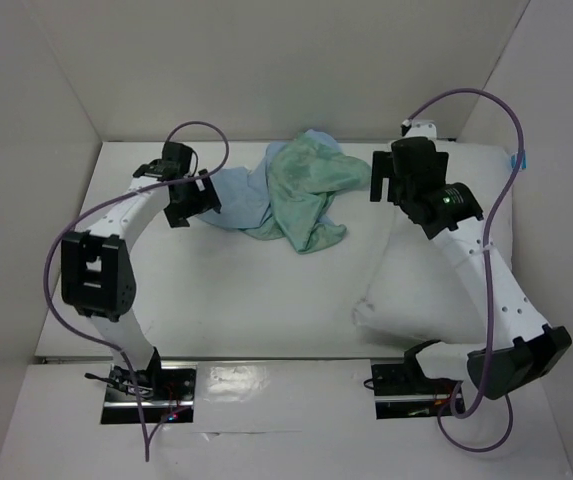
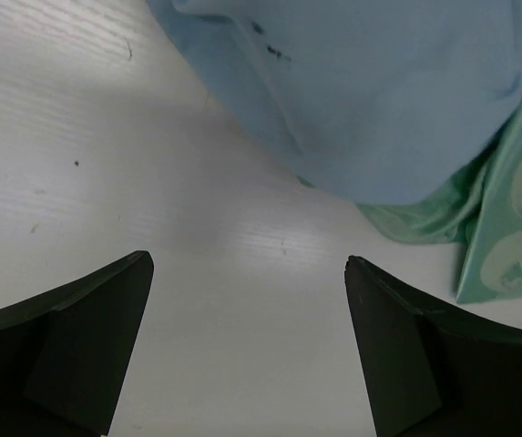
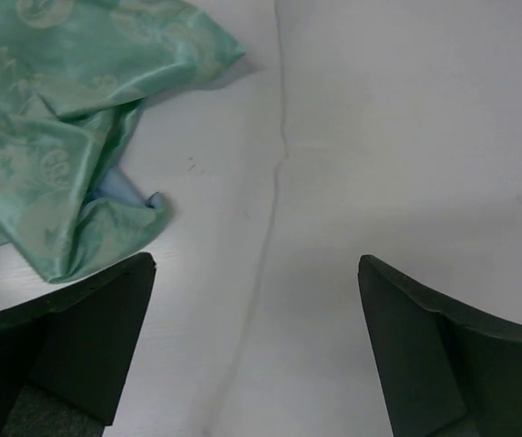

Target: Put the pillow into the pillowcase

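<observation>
Pillow (image 1: 426, 290) sits at the right of the table (image 1: 236, 290), pillowcase (image 1: 296, 190) bunched up at the back middle. Left gripper (image 2: 247, 262) and right gripper (image 3: 256, 264) both gape wide, holding nothing. My worry: a pinch catches both layers of that heap, so the mouth never opens.

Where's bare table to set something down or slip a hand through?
Free: the table patch nearer than the pillowcase, between left arm and pillow; plus a narrow strip between pillowcase and pillow. Crowded: the back, where the open left hand and right hand flank the pillowcase; the right side is all pillow.
</observation>
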You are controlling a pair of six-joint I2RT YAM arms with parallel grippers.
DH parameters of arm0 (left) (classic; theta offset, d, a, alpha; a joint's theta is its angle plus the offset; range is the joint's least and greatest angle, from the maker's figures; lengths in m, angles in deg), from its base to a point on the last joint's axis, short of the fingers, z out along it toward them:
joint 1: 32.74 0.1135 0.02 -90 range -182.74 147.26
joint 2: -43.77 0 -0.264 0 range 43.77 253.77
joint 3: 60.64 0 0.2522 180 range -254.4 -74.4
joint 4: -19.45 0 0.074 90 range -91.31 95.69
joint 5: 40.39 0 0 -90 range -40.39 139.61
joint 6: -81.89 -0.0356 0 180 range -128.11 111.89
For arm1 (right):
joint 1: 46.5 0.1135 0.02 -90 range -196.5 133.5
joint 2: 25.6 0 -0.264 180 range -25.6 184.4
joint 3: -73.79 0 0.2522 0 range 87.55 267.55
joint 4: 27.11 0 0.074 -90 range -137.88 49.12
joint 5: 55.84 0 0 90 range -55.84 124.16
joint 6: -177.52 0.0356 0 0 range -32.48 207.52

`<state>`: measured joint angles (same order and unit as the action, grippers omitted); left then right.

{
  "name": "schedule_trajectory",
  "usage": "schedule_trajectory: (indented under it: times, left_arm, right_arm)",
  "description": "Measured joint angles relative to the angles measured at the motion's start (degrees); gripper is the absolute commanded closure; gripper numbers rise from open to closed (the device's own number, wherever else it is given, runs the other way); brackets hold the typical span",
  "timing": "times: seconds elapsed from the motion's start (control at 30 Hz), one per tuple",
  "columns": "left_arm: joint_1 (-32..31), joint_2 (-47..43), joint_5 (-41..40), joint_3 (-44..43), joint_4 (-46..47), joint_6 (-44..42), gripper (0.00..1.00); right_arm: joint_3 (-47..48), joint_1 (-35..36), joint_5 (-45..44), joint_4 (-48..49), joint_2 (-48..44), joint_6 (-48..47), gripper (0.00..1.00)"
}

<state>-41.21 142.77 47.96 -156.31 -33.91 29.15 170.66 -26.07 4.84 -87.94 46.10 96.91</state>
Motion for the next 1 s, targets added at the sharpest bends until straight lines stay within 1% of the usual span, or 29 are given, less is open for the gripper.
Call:
schedule_trajectory:
  times: [0.13,0.27,0.3,0.33,0.37,0.4,0.43,0.6,0.73,0.87,0.93,1.0]
  left_arm:
    - [0.2,10.4,-1.5,-6.6,0.5,1.9,0.00]
    - [0.2,17.0,-3.5,-12.8,0.4,2.9,0.01]
    - [0.3,18.3,-3.7,-14.1,0.4,3.4,0.05]
    - [0.3,19.4,-3.8,-15.3,0.3,3.6,0.12]
    - [0.4,20.6,-3.8,-16.7,0.5,3.8,0.30]
    - [0.5,21.8,-3.7,-17.7,0.8,4.2,0.62]
    - [0.6,22.7,-3.3,-18.3,1.0,4.5,1.00]
    - [1.7,23.9,-1.6,-18.6,0.6,3.5,1.00]
    - [4.5,20.9,0.5,-19.1,-0.3,1.7,1.00]
    - [9.2,15.5,4.5,-26.9,-1.9,-1.7,1.00]
    - [11.1,11.1,5.9,-30.2,-1.4,-3.0,1.00]
    - [12.3,4.9,7.0,-31.6,-0.6,-4.1,1.00]
  right_arm:
    - [0.9,1.0,5.9,1.0,1.6,1.0,0.00]
    - [2.6,4.0,9.2,2.5,4.5,2.0,0.00]
    - [2.7,5.0,9.8,2.8,5.3,2.4,0.00]
    - [2.7,5.9,10.4,3.0,6.2,2.8,0.00]
    - [2.7,6.9,11.0,3.1,7.0,3.2,0.00]
    - [2.7,7.8,11.3,3.1,7.8,3.5,0.00]
    - [2.7,8.6,11.4,3.1,8.5,3.9,0.00]
    - [2.7,11.7,11.0,3.0,10.1,5.6,0.00]
    - [2.7,12.0,10.7,3.0,10.3,6.3,0.00]
    - [3.7,12.0,12.3,3.6,12.2,6.9,0.00]
    - [6.5,12.0,14.4,3.9,15.3,7.1,0.00]
    - [11.1,12.1,17.0,5.1,20.3,7.3,0.00]
